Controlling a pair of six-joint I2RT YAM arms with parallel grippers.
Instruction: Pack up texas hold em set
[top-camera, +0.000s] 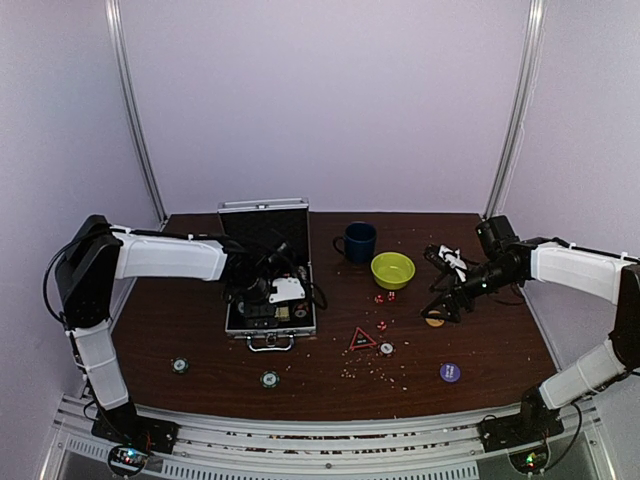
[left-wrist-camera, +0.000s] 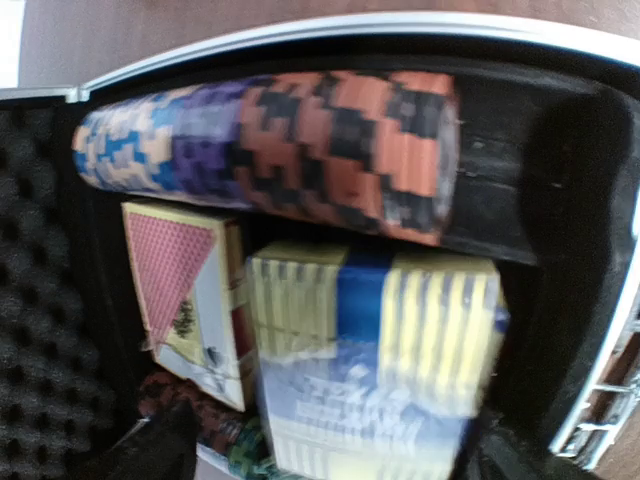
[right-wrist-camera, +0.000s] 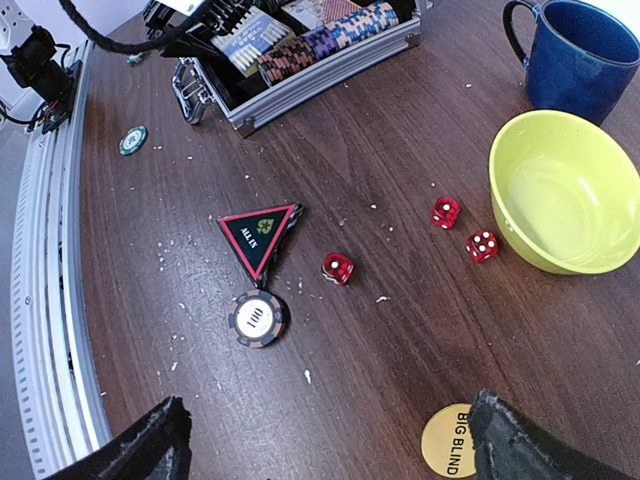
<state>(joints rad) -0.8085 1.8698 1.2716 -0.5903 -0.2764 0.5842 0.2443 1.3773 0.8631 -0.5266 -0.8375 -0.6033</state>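
from above, the open case (top-camera: 240, 318) sits left of centre on the desk (top-camera: 200, 335), lid upright, with the left claw (top-camera: 272, 290) down inside it. the right claw (top-camera: 447, 306) hangs low over the desk's right side, next to a yellow disc (top-camera: 434, 321). between the arms lie the triangle (top-camera: 362, 339), red dice (top-camera: 385, 296), the bowl (top-camera: 393, 269) and, behind it, the mug (top-camera: 357, 241). loose chips (top-camera: 269, 379) dot the near desk. the left wrist view shows a chip row (left-wrist-camera: 300, 150) along the case wall, a red box (left-wrist-camera: 185, 300) below it and a blue box (left-wrist-camera: 380, 370) beside that. the left claw's fingers (left-wrist-camera: 150, 450) stand wide apart on either side of the blue box, and i cannot tell whether they grip it. the right wrist view shows the right claw wide open and empty over bare wood. the disc lies just inside one finger (right-wrist-camera: 530, 445), three dice sit near the bowl, and one chip lies at the triangle's tip.
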